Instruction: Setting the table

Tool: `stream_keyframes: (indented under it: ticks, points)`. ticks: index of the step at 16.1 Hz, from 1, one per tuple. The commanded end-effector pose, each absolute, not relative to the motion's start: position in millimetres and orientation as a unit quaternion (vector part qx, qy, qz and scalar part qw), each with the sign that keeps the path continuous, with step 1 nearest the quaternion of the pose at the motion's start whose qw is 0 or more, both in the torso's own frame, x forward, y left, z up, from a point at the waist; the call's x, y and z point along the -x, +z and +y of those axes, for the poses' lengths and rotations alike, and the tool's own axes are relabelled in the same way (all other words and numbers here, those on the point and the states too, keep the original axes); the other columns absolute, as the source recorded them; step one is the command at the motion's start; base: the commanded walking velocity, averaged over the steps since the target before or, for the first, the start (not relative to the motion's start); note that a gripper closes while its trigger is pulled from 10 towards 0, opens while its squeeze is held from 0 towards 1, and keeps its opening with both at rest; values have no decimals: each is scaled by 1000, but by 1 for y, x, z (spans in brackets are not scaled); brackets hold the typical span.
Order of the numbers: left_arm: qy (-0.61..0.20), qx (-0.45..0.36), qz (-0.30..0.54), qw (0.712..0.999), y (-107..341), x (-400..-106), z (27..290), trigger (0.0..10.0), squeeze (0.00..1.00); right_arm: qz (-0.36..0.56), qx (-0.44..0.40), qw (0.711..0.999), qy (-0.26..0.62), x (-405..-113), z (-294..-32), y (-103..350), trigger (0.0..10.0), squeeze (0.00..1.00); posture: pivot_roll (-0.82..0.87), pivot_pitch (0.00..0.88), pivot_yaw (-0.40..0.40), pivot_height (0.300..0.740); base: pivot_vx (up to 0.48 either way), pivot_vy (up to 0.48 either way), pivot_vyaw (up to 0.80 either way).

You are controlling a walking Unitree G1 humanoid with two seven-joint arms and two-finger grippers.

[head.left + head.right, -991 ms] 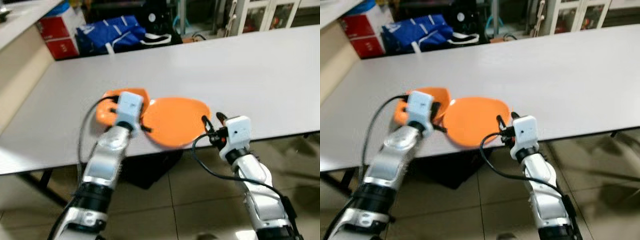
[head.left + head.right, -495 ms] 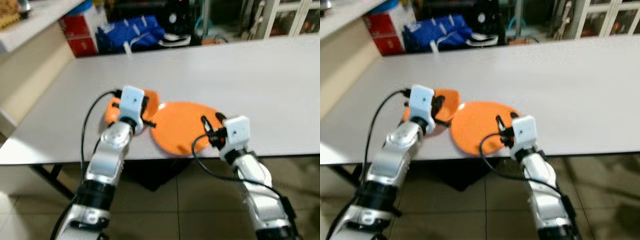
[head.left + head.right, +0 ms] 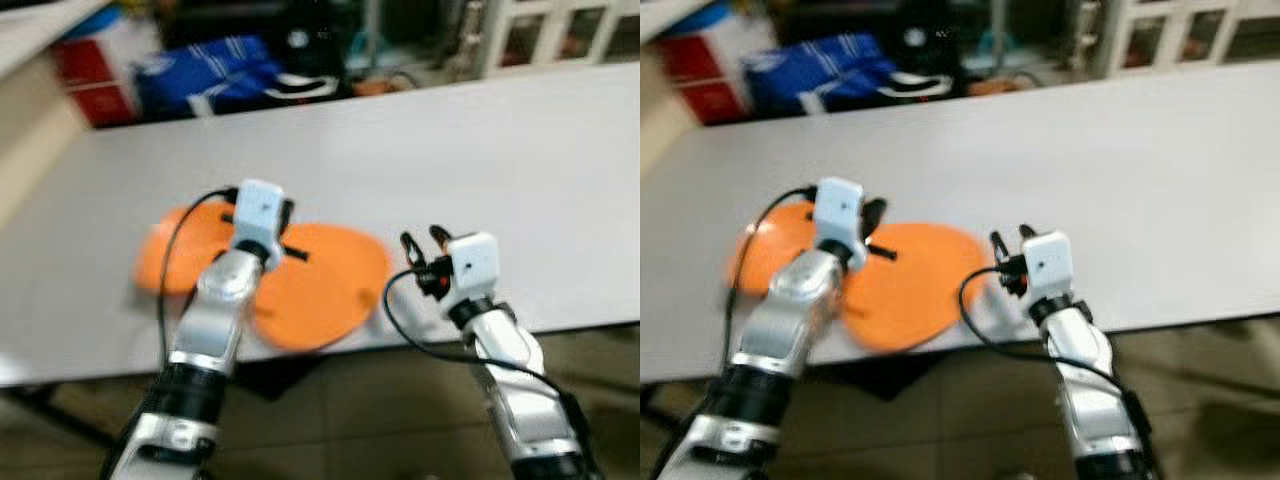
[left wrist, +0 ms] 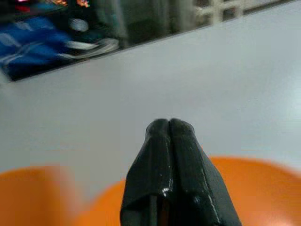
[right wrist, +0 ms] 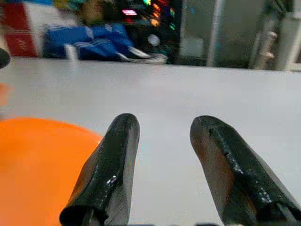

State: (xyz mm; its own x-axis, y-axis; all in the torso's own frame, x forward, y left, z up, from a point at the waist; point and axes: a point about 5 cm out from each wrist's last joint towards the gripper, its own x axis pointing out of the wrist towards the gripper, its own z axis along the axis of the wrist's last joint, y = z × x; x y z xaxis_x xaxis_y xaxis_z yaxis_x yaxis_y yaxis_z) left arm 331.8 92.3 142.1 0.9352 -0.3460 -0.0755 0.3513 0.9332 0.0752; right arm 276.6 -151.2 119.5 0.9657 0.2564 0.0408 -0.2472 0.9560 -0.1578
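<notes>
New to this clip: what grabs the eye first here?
A bright orange round plate at the near edge of the long white table, an orange bowl to its left. The left gripper hangs over them with its black fingers pressed together. The right gripper sits open just right of the plate, holding nothing.

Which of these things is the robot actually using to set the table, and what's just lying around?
For the job: an orange plate nearer the table's near edge, an orange bowl to its left; the white table; left gripper; right gripper.

Lying about: blue bag; red box; white cabinet.
</notes>
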Motion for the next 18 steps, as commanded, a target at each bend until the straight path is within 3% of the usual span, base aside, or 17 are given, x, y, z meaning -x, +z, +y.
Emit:
stream_keyframes:
  ticks: [1, 6, 10, 16, 18]
  points:
    - [-176, -61, 22, 982, 147, -333, 98, 10000, 0, -35, 73, 988, 131, -277, -148, 122, 10000, 0, -247, 0, 126, 740, 0, -259, 0]
    - [-185, -55, 43, 980, 148, -334, 95, 10000, 0, -35, 74, 988, 131, -277, -148, 123, 10000, 0, -250, 0, 127, 740, 0, -51, 0]
    - [-213, 4, 117, 970, 172, -320, 90, 10000, 0, -33, 81, 987, 132, -275, -152, 124, 10000, 0, -254, 0, 135, 740, 0, 0, 0]
    - [-160, 40, 261, 951, 147, -318, 126, 10000, 0, -29, 73, 987, 138, -275, -153, 125, 10000, 0, -235, 0, 150, 740, 0, 0, 0]
    - [-147, 45, 305, 940, 130, -314, 136, 10000, 0, -26, 53, 980, 188, -279, -162, 144, 10000, 0, -241, 0, 151, 740, 0, 0, 0]
